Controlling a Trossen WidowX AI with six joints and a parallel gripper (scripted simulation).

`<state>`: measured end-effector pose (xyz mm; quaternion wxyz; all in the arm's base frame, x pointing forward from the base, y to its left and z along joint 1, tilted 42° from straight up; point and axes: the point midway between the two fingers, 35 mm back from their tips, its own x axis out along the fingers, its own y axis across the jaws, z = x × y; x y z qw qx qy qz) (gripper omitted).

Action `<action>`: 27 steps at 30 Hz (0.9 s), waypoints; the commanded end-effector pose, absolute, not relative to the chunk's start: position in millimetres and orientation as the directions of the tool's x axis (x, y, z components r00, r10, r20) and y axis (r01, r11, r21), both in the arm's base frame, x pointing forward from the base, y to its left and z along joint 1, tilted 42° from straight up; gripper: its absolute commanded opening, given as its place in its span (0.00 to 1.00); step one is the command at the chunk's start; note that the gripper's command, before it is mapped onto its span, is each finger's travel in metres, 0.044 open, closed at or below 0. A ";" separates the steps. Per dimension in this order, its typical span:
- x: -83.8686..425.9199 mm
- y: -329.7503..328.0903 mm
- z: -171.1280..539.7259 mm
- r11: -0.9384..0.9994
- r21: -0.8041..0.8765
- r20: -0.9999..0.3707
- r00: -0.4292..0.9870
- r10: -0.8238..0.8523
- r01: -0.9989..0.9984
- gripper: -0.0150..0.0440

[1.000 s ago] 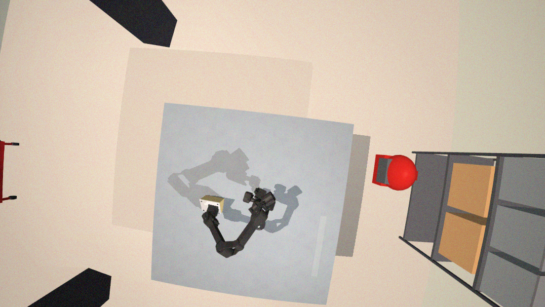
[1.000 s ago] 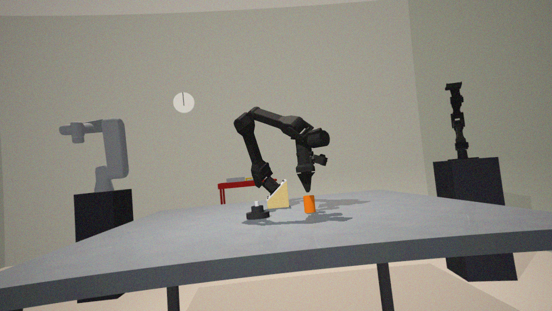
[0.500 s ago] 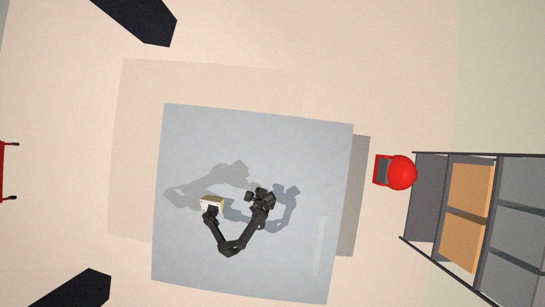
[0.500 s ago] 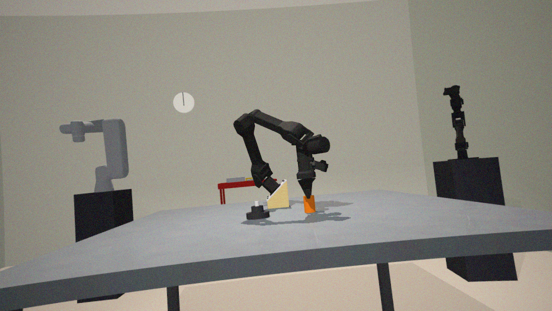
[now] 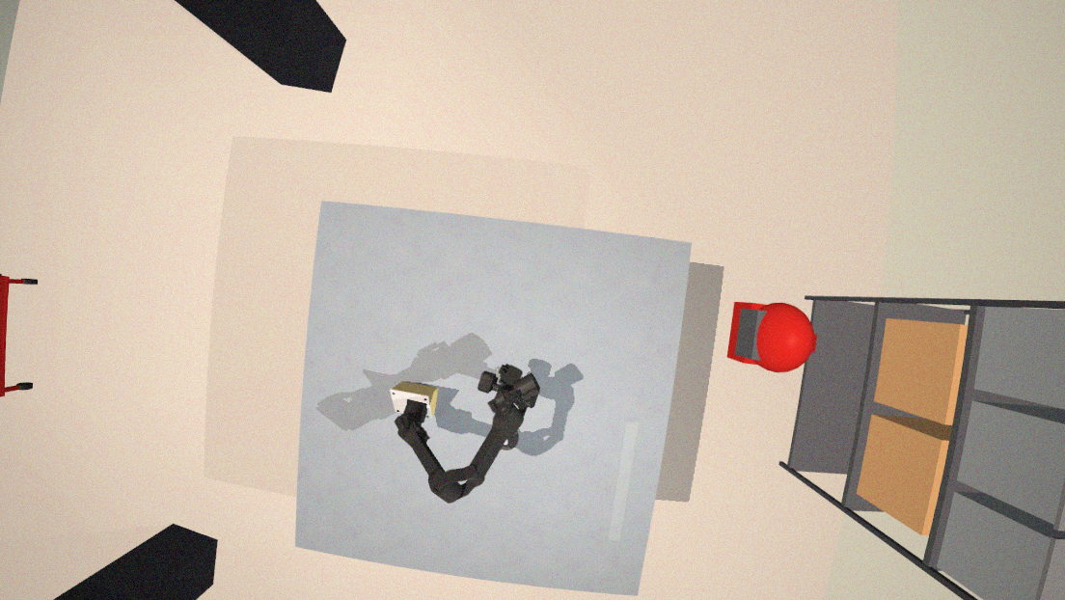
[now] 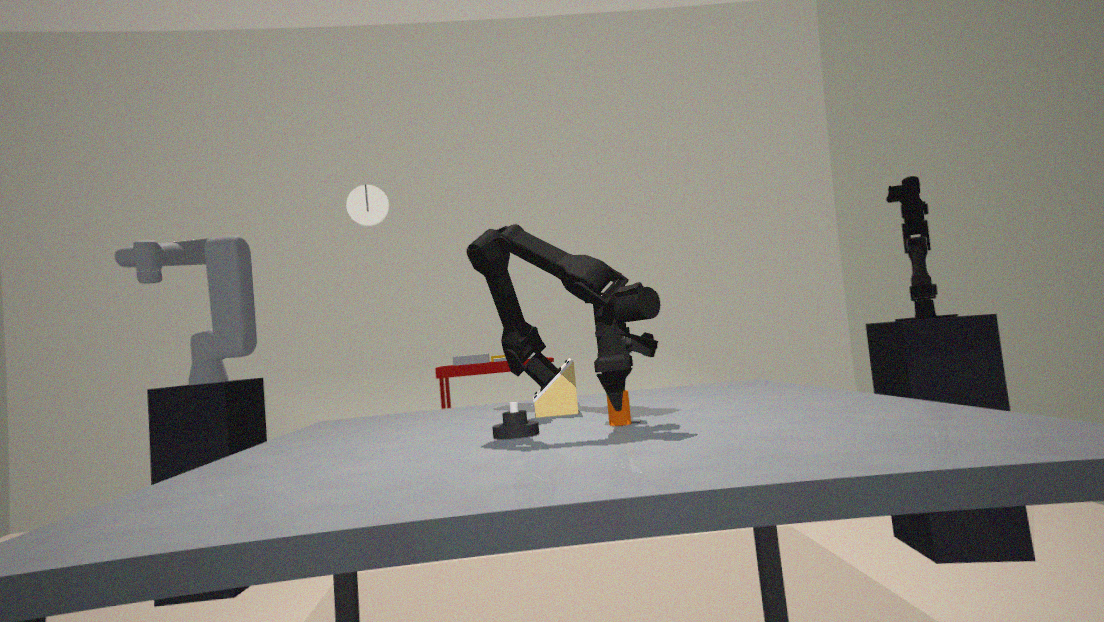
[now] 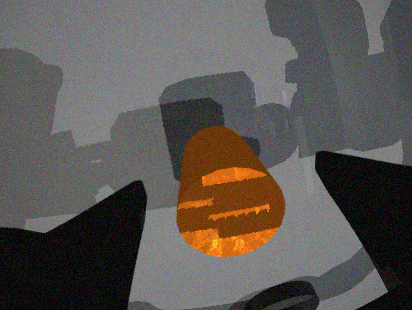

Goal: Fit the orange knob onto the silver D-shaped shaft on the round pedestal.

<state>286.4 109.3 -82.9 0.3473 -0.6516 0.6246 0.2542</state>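
Overhead, the pincer hides the knob on the bench (image 5: 477, 283) (image 6: 386, 479) (image 7: 160, 260). Outside, the pincer (image 6: 617, 407) (image 7: 233, 175) reaches down beside the upright orange knob (image 6: 624, 413) (image 7: 225, 200); the pedestal (image 6: 515, 429) (image 7: 285, 299) stands nearby. Wrist view: released fingers flank the knob; best centre them, then close squarely, keeping it upright.

Overhead, low side-on, tool-mounted close-up views
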 end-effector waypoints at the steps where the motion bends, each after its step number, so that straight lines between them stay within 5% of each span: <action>1: 283.0 101.5 -91.1 0.017 -0.119 -0.757 0.080 -0.648 -0.993 1.00; 10: 282.9 94.5 -98.3 0.016 -0.119 -0.756 0.080 -0.649 -0.993 1.00; 19: 282.9 94.5 -98.3 0.016 -0.119 -0.756 0.080 -0.649 -0.993 0.60; 27: 282.9 94.5 -98.3 0.016 -0.119 -0.756 0.080 -0.649 -0.993 0.51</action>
